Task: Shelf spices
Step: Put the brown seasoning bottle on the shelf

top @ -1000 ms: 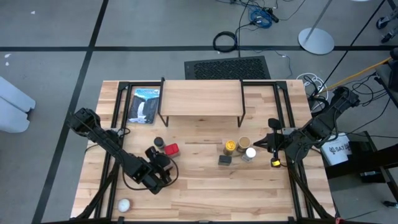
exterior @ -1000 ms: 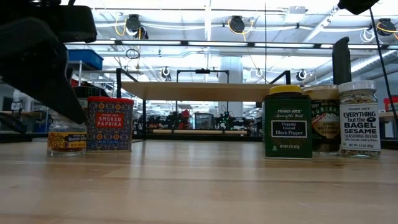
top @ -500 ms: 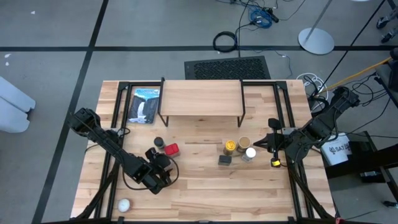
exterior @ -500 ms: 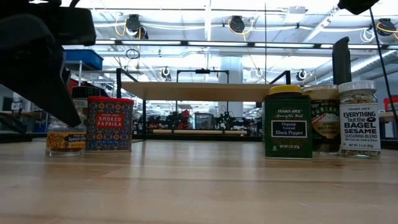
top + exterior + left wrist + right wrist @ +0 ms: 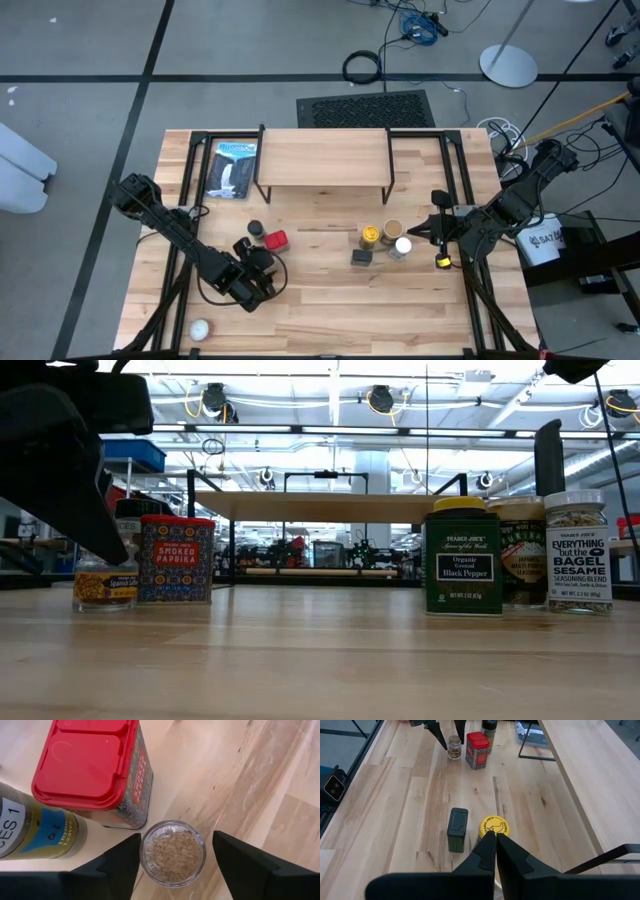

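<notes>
My left gripper [image 5: 176, 837] is open and points down, one finger on each side of a small glass jar [image 5: 172, 852] that stands on the table. The red tin [image 5: 92, 767] and a dark-lidded jar [image 5: 256, 228] stand right beside it. The black square tin [image 5: 361, 257], yellow-lidded jar [image 5: 370, 236], tan-lidded jar [image 5: 392, 230] and white-lidded jar [image 5: 402, 246] stand in a group at centre right. My right gripper [image 5: 492, 840] is shut, next to that group on its right. The shelf [image 5: 325, 158] stands at the table's far middle, its top bare. My left gripper has one finger [image 5: 125, 857] close against the small jar's wall [image 5: 145, 855]; I cannot tell whether it touches. The other finger [image 5: 235, 855] stands a little apart from the jar. The jar stands upright on the table.
A flat blue-and-black package [image 5: 232, 168] lies left of the shelf. A small white-lidded jar [image 5: 200, 328] lies near the table's near left corner. Bare tabletop lies between the two groups of spices and along the near edge.
My left gripper has shifted a little about the small glass jar, and the jar has moved slightly on the table. My right gripper has kept still.
</notes>
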You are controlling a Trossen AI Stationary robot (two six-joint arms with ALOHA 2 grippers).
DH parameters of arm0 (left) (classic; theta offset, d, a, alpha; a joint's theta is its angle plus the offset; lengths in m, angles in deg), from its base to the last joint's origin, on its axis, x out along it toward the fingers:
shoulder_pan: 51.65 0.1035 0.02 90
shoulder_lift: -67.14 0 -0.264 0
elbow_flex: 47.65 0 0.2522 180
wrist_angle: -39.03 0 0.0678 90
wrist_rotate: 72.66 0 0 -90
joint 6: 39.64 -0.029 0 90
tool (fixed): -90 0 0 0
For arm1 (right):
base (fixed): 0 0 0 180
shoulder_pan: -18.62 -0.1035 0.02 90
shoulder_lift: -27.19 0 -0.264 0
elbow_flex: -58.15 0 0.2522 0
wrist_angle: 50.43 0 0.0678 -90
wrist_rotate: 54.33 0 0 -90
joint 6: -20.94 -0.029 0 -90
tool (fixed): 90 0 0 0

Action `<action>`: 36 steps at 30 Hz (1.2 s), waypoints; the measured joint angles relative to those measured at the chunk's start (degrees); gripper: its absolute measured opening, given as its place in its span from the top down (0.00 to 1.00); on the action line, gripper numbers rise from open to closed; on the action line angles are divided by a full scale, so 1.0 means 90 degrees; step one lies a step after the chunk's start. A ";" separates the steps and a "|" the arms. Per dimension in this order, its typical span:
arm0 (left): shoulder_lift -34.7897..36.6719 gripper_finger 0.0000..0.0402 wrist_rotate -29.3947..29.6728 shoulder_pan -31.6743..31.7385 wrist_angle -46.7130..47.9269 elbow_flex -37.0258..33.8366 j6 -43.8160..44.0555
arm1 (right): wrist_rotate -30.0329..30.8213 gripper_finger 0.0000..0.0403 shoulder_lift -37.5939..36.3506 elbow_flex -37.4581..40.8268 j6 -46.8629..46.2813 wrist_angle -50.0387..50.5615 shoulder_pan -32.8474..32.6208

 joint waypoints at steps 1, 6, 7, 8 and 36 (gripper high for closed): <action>0.0000 0.39 0.0000 0.0000 0.0015 0.0000 -0.0002 | 0.0000 1.00 0.0000 -0.0002 0.0000 0.0001 -0.0002; 0.0000 0.46 -0.0066 0.0000 0.0013 0.0000 -0.0051 | 0.0000 1.00 0.0000 0.0000 0.0000 -0.0001 0.0000; 0.0000 0.47 -0.0081 0.0000 0.0013 0.0002 -0.0051 | 0.0000 1.00 0.0000 0.0000 0.0000 -0.0001 0.0000; 0.0002 0.48 -0.0094 0.0000 0.0013 0.0002 -0.0051 | 0.0000 1.00 0.0000 0.0000 0.0000 -0.0001 0.0000; 0.0010 0.51 -0.0367 -0.0097 -0.0130 0.0664 -0.1193 | 0.0002 1.00 0.0001 -0.0001 0.0000 -0.0052 -0.0001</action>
